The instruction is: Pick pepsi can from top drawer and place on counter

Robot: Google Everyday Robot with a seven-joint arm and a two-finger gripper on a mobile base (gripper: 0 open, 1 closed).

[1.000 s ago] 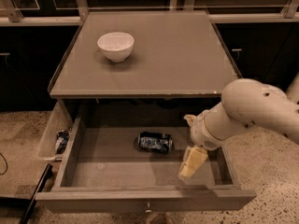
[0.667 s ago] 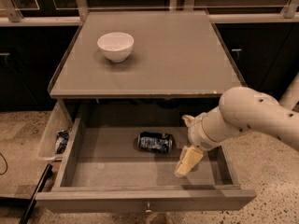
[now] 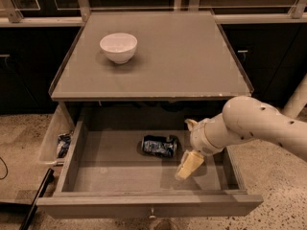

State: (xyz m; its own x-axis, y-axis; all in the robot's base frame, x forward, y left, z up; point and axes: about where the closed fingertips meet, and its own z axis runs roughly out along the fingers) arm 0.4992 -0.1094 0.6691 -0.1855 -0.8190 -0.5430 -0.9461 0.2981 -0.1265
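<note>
Top drawer (image 3: 120,171) is open below the counter (image 3: 182,56). Pepsi can (image 3: 159,146) lies on its side on the drawer floor, about mid-width, toward the back. Gripper (image 3: 190,144) is down inside the drawer just right of the can, no visible contact. Its fingers (image 3: 189,163) are spread apart, gripping nothing. White bowl (image 3: 118,47) sits on the counter, back left. Clear bin (image 3: 50,138) sits against the drawer's left wall, with a foil bag (image 3: 63,144) in it.

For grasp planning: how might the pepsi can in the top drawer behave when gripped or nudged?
Lying on its side, the pepsi can may roll if nudged. It looks intact, but probably thin and crushable. The open gripper hovers beside it.
</note>
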